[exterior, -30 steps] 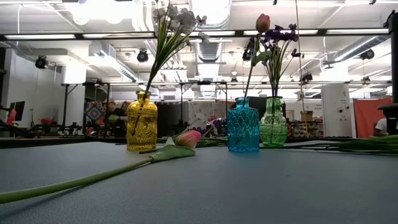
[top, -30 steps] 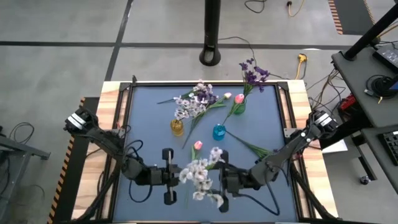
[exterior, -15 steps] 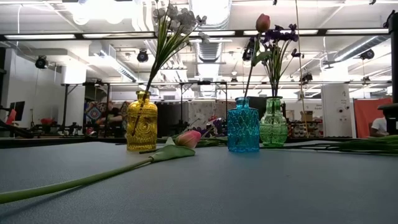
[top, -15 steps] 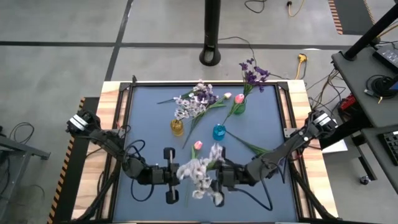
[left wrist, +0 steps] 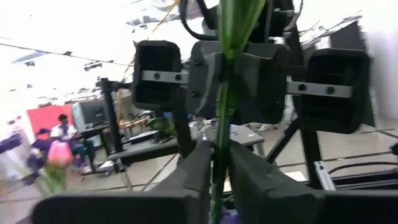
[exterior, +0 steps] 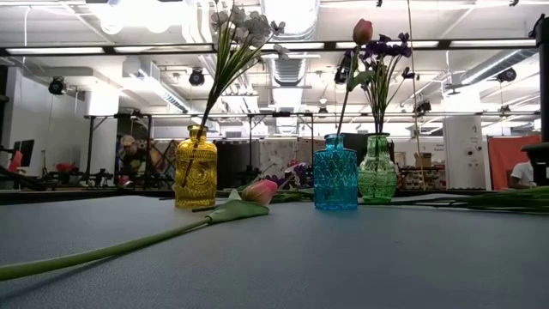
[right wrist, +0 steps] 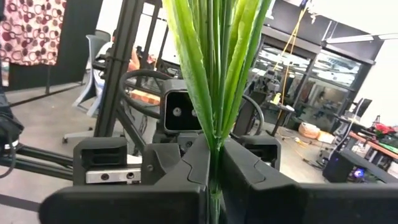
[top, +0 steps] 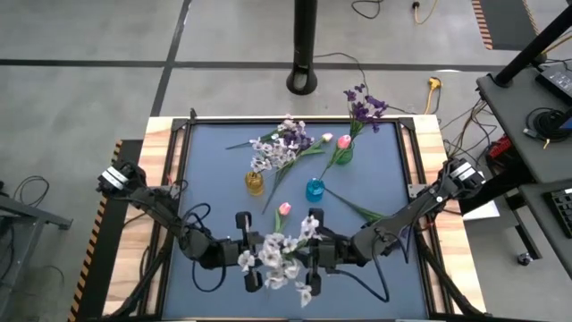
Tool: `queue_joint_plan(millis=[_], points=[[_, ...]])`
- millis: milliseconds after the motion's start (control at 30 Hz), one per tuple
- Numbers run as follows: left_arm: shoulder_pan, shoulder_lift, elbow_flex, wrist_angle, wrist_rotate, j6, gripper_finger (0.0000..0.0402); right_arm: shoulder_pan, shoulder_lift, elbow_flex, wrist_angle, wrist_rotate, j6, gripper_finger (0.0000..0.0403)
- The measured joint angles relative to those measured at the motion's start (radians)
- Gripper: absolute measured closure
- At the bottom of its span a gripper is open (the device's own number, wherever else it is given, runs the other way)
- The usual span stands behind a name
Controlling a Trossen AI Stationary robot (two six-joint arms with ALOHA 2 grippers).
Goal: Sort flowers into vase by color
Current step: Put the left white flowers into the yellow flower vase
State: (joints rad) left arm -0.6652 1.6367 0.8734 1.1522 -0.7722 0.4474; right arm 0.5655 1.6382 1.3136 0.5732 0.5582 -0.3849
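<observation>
A white blossom spray [top: 281,255] on a green stem is held near the table's front edge, between my two grippers. My left gripper [top: 253,262] reaches it from the left and my right gripper [top: 310,251] from the right, and only the right one is shut on the stem. The spray's blossoms hide the stem in the high view. At mid-table a yellow vase [top: 255,183] holds white sprays. A blue vase [top: 315,190] holds a pink tulip [exterior: 363,33], and a green vase [top: 342,156] holds purple sprays [top: 365,107]. Another pink tulip [top: 284,208] lies flat on the mat. My left gripper is letting go of the spray's green stem [left wrist: 219,163], still between its two fingers, level, from the table's left. The fingers lie across the stem. My right gripper pinches the same stem where its leaves bunch together [right wrist: 214,152], between its two fingers, level, from the table's right. The leaves fan out beyond the fingers.
A long green stem [top: 357,210] lies on the mat right of the blue vase. More white and purple blossoms [top: 290,143] spread out near the far edge. The three vases stand close together at mid-table. Wooden rails [top: 161,179] border the blue mat. People show in the room behind.
My right gripper has shut on the spray's stem. The spray has stayed between the two grippers, its blossoms shifting a little.
</observation>
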Motion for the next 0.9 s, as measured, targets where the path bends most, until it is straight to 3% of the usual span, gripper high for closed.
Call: queue_joint_plan(millis=[167, 300, 367, 533, 633, 800, 900], points=[[-0.014, -0.005, -0.001, -0.009, -0.059, -0.009, 0.0266, 0.011, 0.000, 0.000, -0.014, 0.015, -0.008, 0.0389], [-0.048, -0.030, -0.002, -0.014, -0.204, 0.027, 0.0196, 0.035, -0.016, 0.025, -0.175, 0.182, 0.002, 0.0389], [-0.062, -0.046, -0.002, -0.009, -0.226, 0.041, 0.0169, 0.045, -0.031, 0.047, -0.322, 0.244, 0.058, 0.0389], [-0.045, -0.053, -0.002, -0.013, -0.101, 0.014, 0.0136, 0.043, -0.043, 0.067, -0.556, 0.254, 0.257, 0.0389], [-0.004, -0.045, 0.003, -0.013, -0.001, -0.054, 0.0132, 0.042, -0.041, 0.067, -0.576, 0.255, 0.276, 0.0389], [0.045, -0.025, 0.009, -0.020, 0.036, -0.131, 0.0132, 0.043, -0.041, 0.068, -0.575, 0.254, 0.279, 0.0390], [0.069, -0.010, 0.012, -0.025, 0.141, -0.149, 0.0132, 0.043, -0.041, 0.068, -0.575, 0.255, 0.279, 0.0390]])
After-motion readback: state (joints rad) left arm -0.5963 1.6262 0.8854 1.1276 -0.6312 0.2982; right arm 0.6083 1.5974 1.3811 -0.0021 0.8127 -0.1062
